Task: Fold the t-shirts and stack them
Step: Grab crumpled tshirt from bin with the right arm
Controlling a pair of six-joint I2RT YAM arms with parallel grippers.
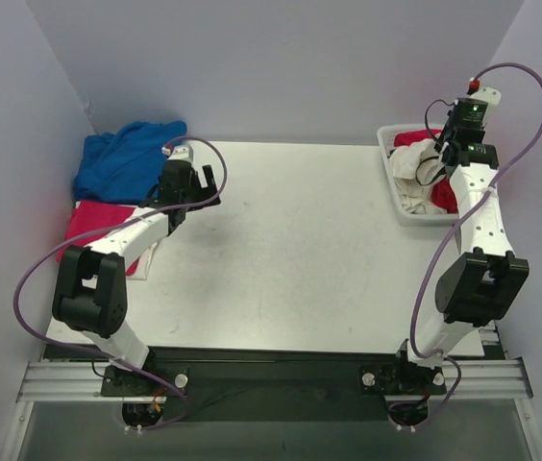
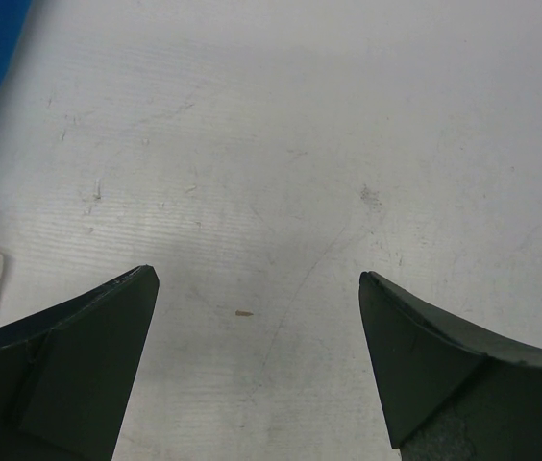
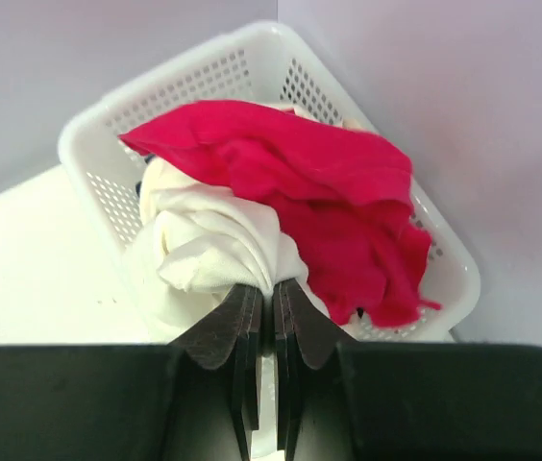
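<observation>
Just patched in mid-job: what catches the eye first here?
The white basket in the far right corner, heaped with a crimson shirt and a cream-white shirt, which the right claw grips, jaws shut. At far left, a blue shirt lies crumpled on the table, with the left claw open nearby.

Blue shirts (image 1: 122,163): one
Pink shirts (image 1: 96,221): two
White shirts (image 3: 204,240): one seen clearly
Baskets (image 1: 393,187): one
Robot arms (image 1: 127,235): two
Tabletops (image 1: 300,250): one

white tee (image 3: 204,240): soft matt cloth | basket (image 3: 194,82): smooth perf. plastic | table (image 2: 348,115): matt, scuffed
</observation>
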